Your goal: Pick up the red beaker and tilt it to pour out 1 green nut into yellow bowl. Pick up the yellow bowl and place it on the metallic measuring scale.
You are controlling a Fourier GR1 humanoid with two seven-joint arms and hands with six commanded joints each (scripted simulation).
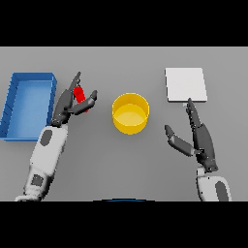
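The red beaker [80, 96] stands left of centre, between the fingers and thumb of my left hand [69, 104]. The fingers are straight around it and the hand hides most of it. The yellow bowl [130, 113] sits at the table's centre, to the right of the beaker; I see no nut in it. The metallic measuring scale [186, 85], a flat pale square, lies at the back right. My right hand [197, 135] is open over the table, just in front of the scale and to the right of the bowl, holding nothing.
A blue tray [28, 104] lies at the far left, just beyond my left arm.
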